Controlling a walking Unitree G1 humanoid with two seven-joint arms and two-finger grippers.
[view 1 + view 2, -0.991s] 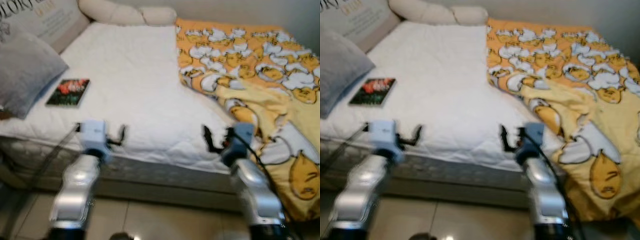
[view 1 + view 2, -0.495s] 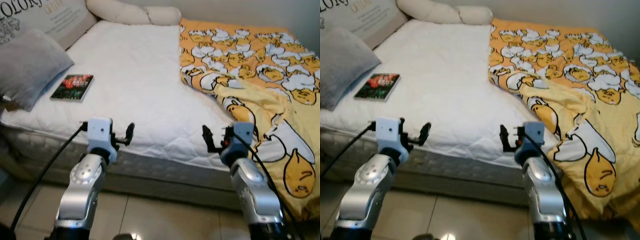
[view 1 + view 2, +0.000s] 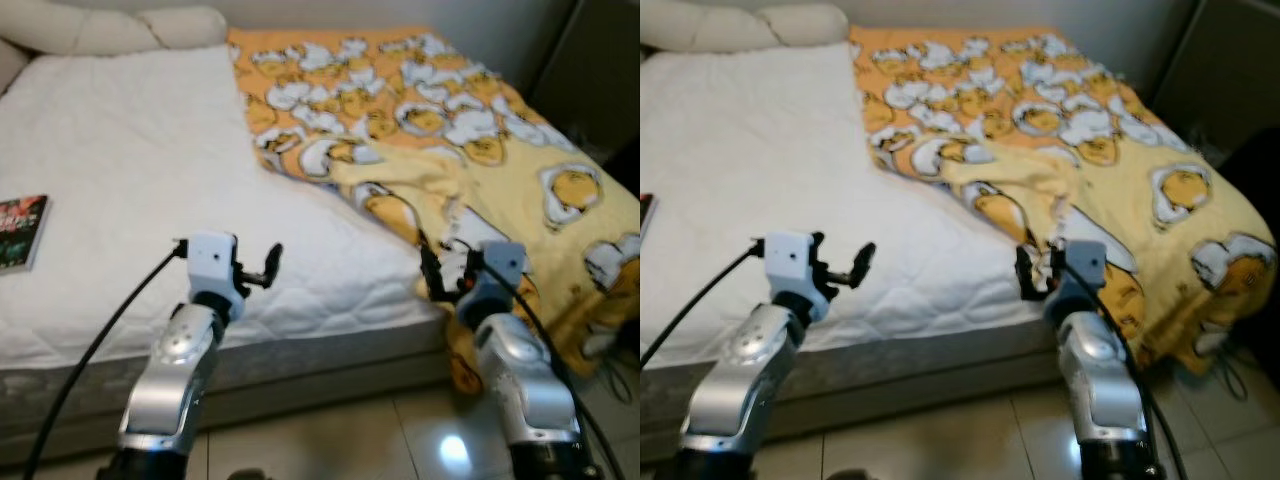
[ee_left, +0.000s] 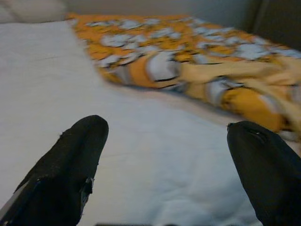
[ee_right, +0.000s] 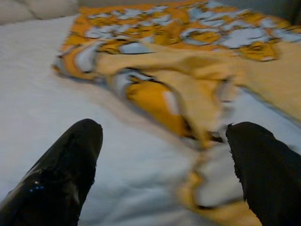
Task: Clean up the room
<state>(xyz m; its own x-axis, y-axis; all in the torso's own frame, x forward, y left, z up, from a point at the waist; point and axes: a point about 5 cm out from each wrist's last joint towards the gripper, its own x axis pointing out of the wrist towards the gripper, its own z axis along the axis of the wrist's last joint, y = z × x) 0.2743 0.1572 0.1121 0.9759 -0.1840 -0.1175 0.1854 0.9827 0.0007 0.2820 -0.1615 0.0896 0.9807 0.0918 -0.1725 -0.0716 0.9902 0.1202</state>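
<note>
A yellow and orange cartoon-print blanket (image 3: 430, 130) lies crumpled over the right half of the bed, with its front part hanging over the mattress edge. A white quilted mattress cover (image 3: 130, 150) lies bare on the left half. A dark book (image 3: 20, 230) rests on it at the far left. My left gripper (image 3: 262, 270) is held open above the bed's front edge, over the white cover (image 4: 155, 155). My right gripper (image 3: 445, 278) is open too, just in front of the blanket's folded front corner (image 5: 160, 99). Neither holds anything.
Cream pillows (image 3: 110, 25) lie along the head of the bed. A dark piece of furniture (image 3: 600, 70) stands at the far right beside the bed. Shiny tiled floor (image 3: 350, 440) runs under my arms. A black cable (image 3: 100, 350) trails from my left wrist.
The camera has swung to the right: the grey pillow has left the picture, the book now sits at the left edge and more blanket shows. Both arms keep their pose.
</note>
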